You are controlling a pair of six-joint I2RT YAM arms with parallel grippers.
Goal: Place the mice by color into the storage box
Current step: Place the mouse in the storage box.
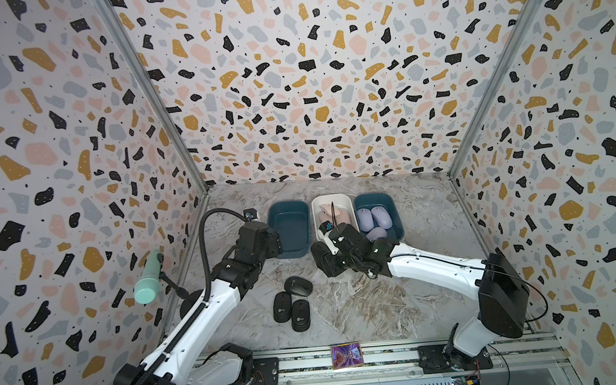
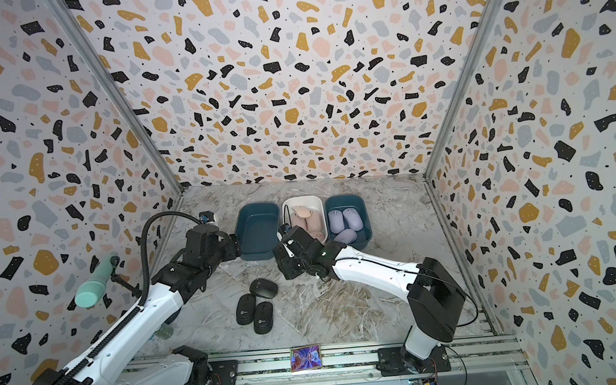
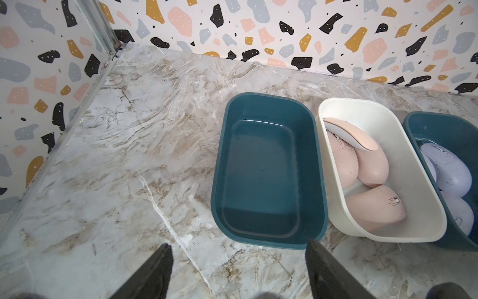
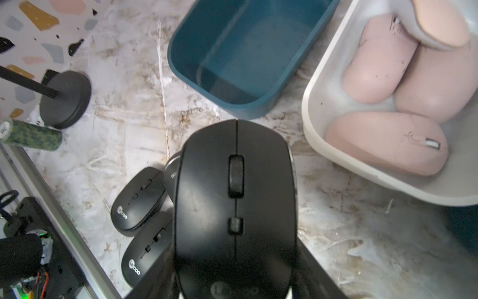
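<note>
A marble-patterned table (image 1: pixel 379 306) sits inside speckled walls. 2 white and black robot arms reach in from its near edge, the left arm (image 1: pixel 211 305) and the right arm (image 1: pixel 435 266). 3 oblong bins stand side by side, close together, along the middle of the far edge. The empty teal bin (image 1: pixel 288 227) is nearest the left edge. The white bin (image 1: pixel 330 198) in the middle holds 4 pale pink mice (image 3: pixel 375 207), 1 of them tilted on top of the others. The second teal bin (image 1: pixel 395 213), nearest the right edge, holds 3 lilac mice (image 1: pixel 381 216). The right gripper (image 4: pixel 235 246) is clenched on a black mouse (image 4: pixel 235 194), with 1 finger on each long side and the mouse's wheel and buttons facing up toward the wrist camera. This mouse is held above the surface, just in front of the near ends of the empty teal bin and the white bin, and its front points toward the near end of the empty teal bin. The left gripper (image 3: pixel 239 244) stands open and holds nothing, at the near end of the empty teal bin. 3 other black mice (image 1: pixel 297 285) lie close together on the surface, left of centre between the bins and the near edge. They are between the 2 arms and apart from both grippers.
</note>
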